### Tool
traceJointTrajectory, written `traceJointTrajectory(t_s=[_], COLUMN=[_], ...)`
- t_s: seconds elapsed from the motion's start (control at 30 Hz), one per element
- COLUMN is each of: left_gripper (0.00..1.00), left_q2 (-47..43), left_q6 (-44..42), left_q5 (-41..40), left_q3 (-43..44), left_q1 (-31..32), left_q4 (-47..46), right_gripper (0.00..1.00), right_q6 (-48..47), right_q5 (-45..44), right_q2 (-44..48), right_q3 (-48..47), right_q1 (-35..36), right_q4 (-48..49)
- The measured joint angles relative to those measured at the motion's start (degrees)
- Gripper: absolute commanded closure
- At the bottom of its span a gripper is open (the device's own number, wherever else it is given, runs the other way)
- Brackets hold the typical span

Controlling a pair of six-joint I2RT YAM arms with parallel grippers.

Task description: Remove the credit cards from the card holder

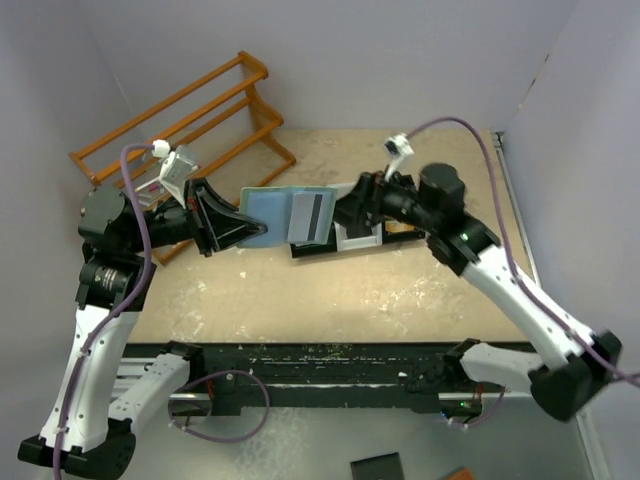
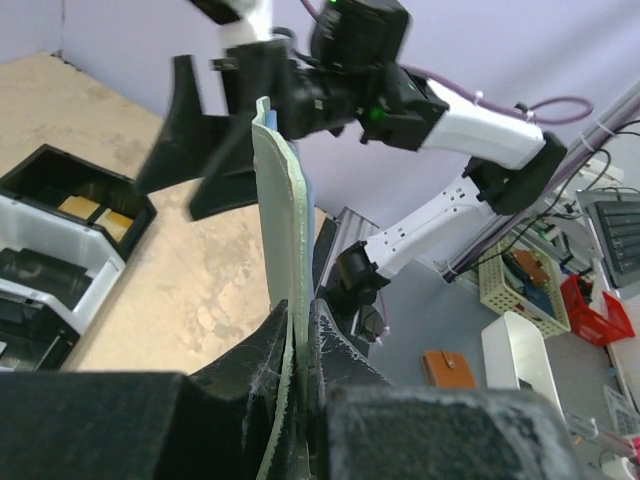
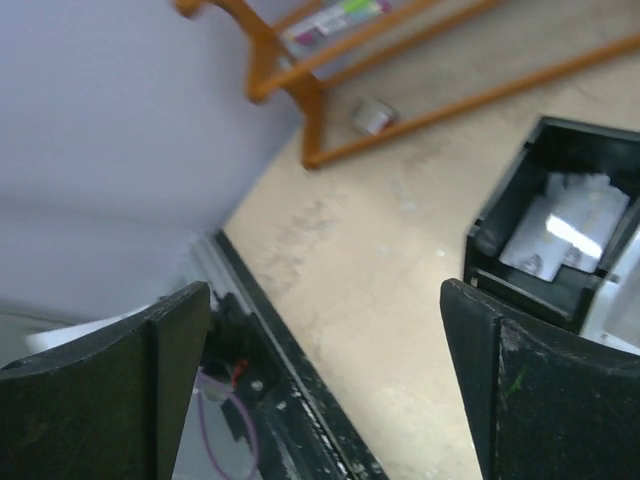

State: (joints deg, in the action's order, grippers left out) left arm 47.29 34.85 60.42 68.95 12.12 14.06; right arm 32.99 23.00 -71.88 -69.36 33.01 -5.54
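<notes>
Above table (image 1: 400, 290), mid-air: wallet (image 1: 272, 212), spread open, blue inside up, grey card (image 1: 312, 215) on its right half; left gripper (image 1: 240, 228) clamped on wallet's left edge; right gripper (image 1: 345, 208) jaws wide, empty, beside right edge.

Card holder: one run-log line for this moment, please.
left gripper: shut on card holder | right gripper: open, empty | credit card: showing in holder

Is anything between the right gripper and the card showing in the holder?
Nothing visible does. From above, the open right gripper sits at the right edge of the card holder, next to the grey striped credit card. The left gripper pinches the opposite side; the bin tray lies underneath, not between.
</notes>
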Motion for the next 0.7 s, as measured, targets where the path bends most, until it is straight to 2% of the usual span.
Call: traceJointTrajectory(t_s=[0.13, 0.27, 0.5, 0.7], left_gripper=[1.0, 1.0, 1.0, 1.0], left_q2=[0.4, 1.1, 1.9, 1.9], left_q6=[5.7, 9.3, 15.0, 18.4], left_q5=[1.5, 2.6, 4.8, 6.5], left_q3=[-1.8, -2.5, -4.3, -4.8], left_q1=[0.0, 0.0, 0.0, 0.0], left_q4=[-6.3, -10.4, -15.9, -19.5], right_gripper=[0.0, 0.0, 0.0, 0.15], right_q6=[4.8, 9.5, 18.8, 25.1], right_q5=[3.2, 7.0, 11.1, 11.7], right_q2=[15.0, 21.4, 20.4, 16.4], right_q3=[13.3, 21.7, 26.4, 26.3], right_q1=[-0.1, -0.1, -0.1, 0.8], right_q4=[11.0, 18.9, 35.1, 48.5])
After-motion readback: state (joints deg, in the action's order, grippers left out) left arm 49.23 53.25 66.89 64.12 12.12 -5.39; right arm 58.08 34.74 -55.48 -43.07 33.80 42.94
